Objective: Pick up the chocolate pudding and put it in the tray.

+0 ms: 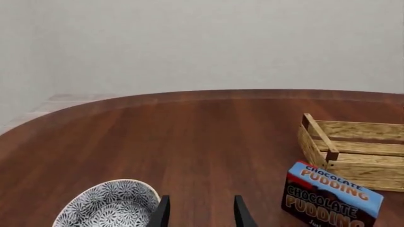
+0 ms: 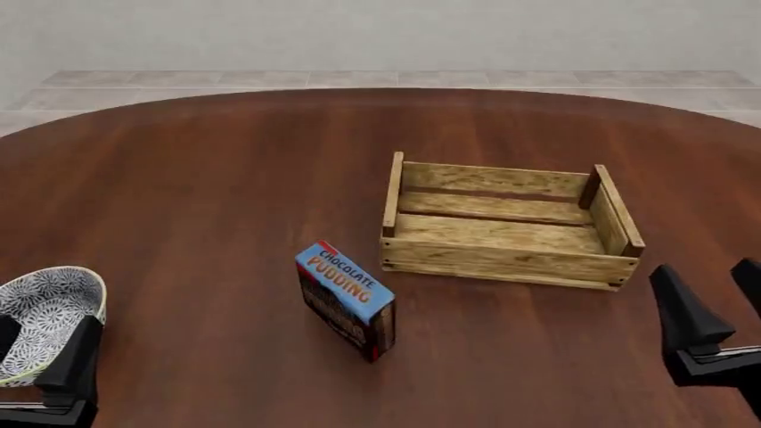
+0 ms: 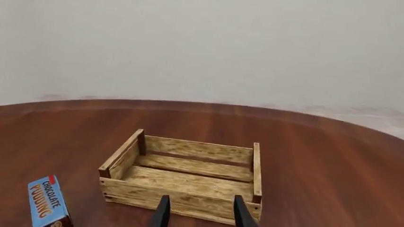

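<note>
Blue-topped chocolate pudding (image 2: 345,301) stands mid-tabletop, just off the tray (image 2: 507,225)'s near-left corner, ungrasped. Both your left gripper (image 1: 200,213) and right gripper (image 3: 200,213) are spread, empty: reach first.

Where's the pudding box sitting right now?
In the front view, the chocolate pudding stands on the table left of centre, just off the tray's near-left corner, outside it. The patterned bowl sits further to its left.
</note>
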